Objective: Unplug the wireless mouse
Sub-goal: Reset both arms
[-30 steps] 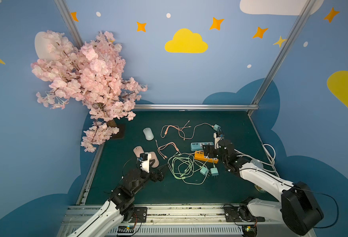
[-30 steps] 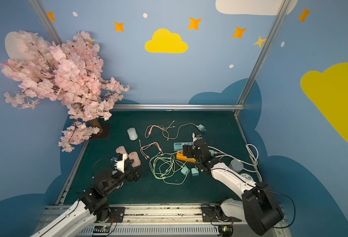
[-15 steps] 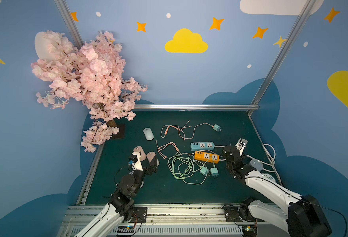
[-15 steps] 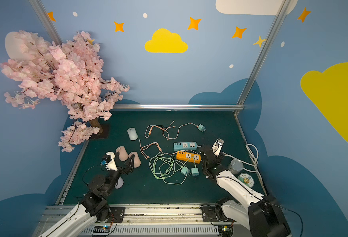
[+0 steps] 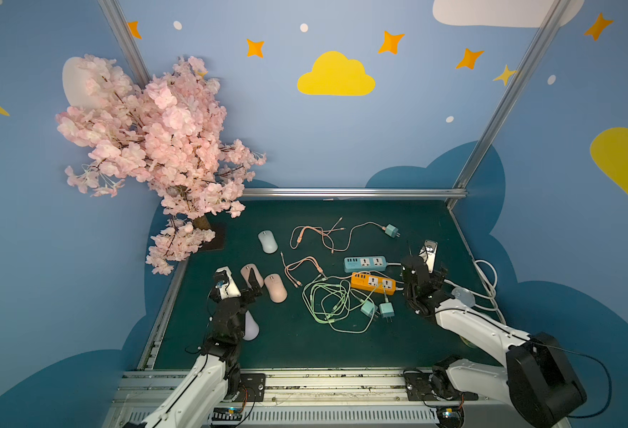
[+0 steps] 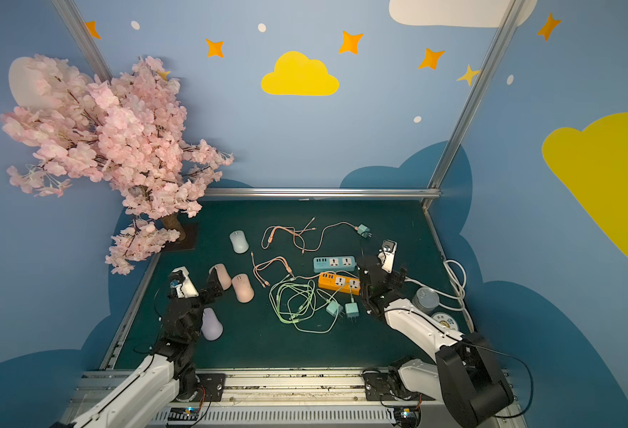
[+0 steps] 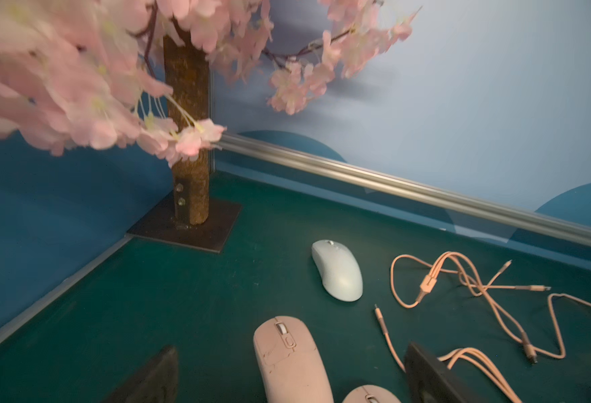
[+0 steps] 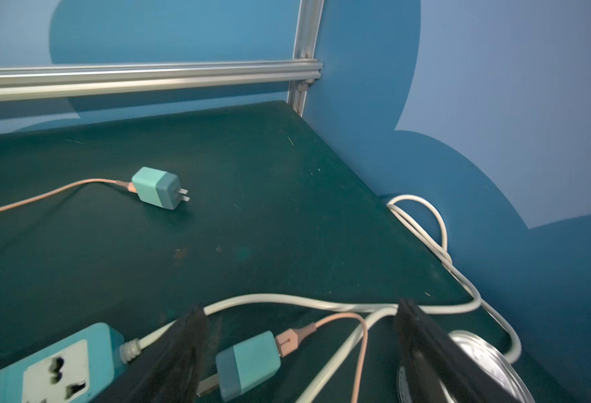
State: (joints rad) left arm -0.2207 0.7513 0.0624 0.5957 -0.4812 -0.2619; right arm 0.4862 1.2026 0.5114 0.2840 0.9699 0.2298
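Pink mouse (image 7: 289, 364) is lying toward 9 o'clock on the green table (image 5: 305, 352), framed between the left gripper's (image 7: 290, 349) wide-spread jaws. At 3 o'clock the right gripper (image 8: 301, 307) is hanging spread too, a teal charger (image 8: 248, 363) lying between its fingers (image 8: 182, 349).

We find bare counter (image 5: 305, 344) along the near edge and in the far right corner, with room to pass. The middle is crowded: a green cable tangle (image 5: 329, 302), pink cables (image 7: 426, 283), two strips (image 5: 365, 263) and chargers (image 5: 386, 308) lie close together, with mice (image 5: 275, 288) just left of them. Branches of the tree (image 5: 164, 148) overhang the far left corner, and white cords (image 8: 273, 297) and a tin (image 6: 425, 299) line the right edge.
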